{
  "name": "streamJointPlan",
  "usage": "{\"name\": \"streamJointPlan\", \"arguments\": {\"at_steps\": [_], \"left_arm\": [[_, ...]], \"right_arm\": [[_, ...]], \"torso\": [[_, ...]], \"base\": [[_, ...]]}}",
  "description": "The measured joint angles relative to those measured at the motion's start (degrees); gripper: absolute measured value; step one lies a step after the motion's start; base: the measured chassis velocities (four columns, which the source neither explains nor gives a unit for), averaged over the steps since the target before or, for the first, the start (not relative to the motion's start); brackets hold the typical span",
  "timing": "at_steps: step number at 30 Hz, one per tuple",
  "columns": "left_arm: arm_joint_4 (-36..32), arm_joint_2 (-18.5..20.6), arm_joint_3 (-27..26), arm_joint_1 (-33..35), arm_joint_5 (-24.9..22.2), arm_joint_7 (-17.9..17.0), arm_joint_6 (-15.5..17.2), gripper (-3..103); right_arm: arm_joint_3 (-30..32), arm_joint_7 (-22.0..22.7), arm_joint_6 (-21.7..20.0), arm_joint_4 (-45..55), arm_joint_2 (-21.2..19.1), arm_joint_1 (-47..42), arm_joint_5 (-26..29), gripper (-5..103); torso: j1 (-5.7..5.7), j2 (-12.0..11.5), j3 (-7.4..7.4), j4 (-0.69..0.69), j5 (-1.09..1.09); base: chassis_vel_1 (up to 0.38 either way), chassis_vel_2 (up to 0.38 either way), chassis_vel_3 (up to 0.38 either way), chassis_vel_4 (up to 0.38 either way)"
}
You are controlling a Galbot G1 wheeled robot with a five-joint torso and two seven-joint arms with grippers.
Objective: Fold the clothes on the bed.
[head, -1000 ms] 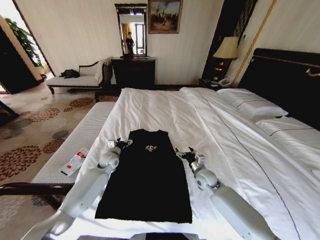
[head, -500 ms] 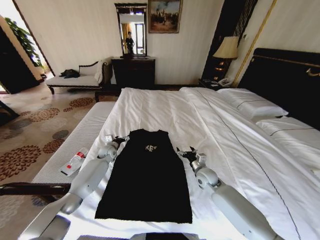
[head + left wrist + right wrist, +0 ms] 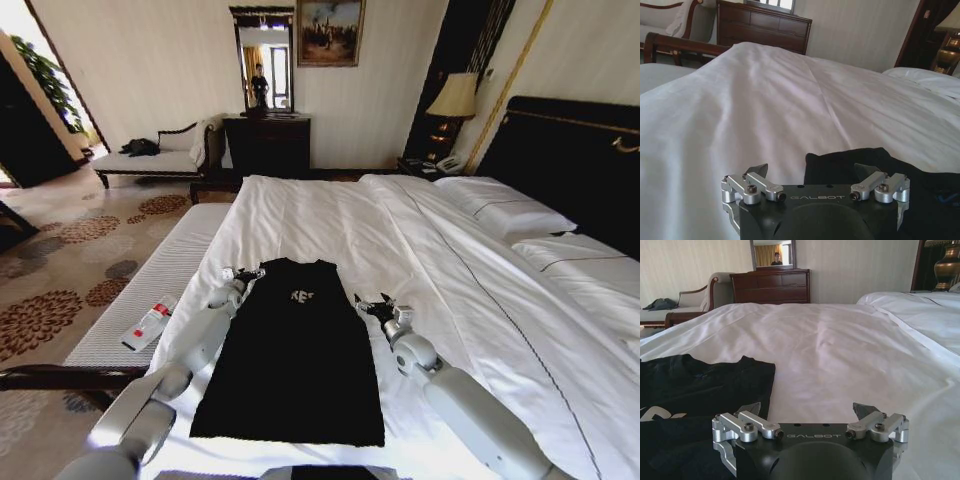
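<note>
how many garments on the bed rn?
1: a black sleeveless top lying flat on the bed, between the left pincer at its left shoulder and the right pincer. Nothing else visible; covers could hide more.

Pale grey jointed arms; black GALBOT-marked wrist housing; silver screwed brackets; dark fingertips [image 3: 759, 170].

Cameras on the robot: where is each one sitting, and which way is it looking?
Head view: up high, looking down the bed at a black shirt; both arms show, left claw, right claw.
Left wrist view: behind the left claw, at the shirt's edge.
Right wrist view: behind the right claw, beside the shirt.
All share shirt and bed.
</note>
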Motion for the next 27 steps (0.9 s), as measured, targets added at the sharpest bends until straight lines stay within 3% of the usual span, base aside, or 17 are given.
{"name": "streamJointPlan", "arguments": {"at_steps": [12, 17, 19, 21, 24, 27], "left_arm": [[14.37, -7.36, -0.58, -6.8, 5.15, 3.75, -2.17, 96], [16.35, -8.25, -0.89, -7.31, 7.09, 3.58, -2.55, 76], [16.37, -8.24, -0.89, -7.27, 7.48, 3.46, -2.79, 76], [16.19, -7.91, -0.83, -6.94, 8.06, 3.08, -3.48, 64], [16.18, -7.82, -0.85, -6.91, 8.08, 2.78, -3.82, 59], [15.69, -7.5, -0.85, -6.92, 7.77, 2.21, -4.07, 43]], "right_arm": [[0.13, 0.48, -0.1, -0.62, 0.06, 0.31, 0.69, 100], [0.41, 0.72, -0.13, -0.64, 0.11, 0.23, 0.91, 100], [0.44, 0.73, -0.13, -0.66, 0.11, 0.18, 0.91, 100], [0.47, 0.73, -0.13, -0.8, 0.13, 0.13, 0.91, 100], [0.39, 0.73, -0.13, -0.92, 0.28, 0.27, 0.94, 100], [0.0, 0.79, -0.13, -1.53, 0.71, 0.96, 1.56, 100]], "torso": [[0.0, 0.0, 0.0, 0.0, 0.01], [0.0, 0.0, 0.0, 0.01, -0.01], [0.0, 0.01, 0.0, 0.0, -0.01], [0.0, 0.0, 0.0, 0.0, -0.01], [0.0, 0.0, -0.01, 0.0, 0.0], [0.0, 0.01, -0.01, 0.0, -0.01]], "base": [[0.0, 0.0, 0.0, 0.0], [0.0, 0.0, 0.0, 0.0], [0.0, 0.0, 0.0, 0.0], [0.0, 0.0, 0.0, 0.0], [0.0, 0.0, 0.0, 0.0], [0.0, 0.0, 0.0, 0.0]]}}
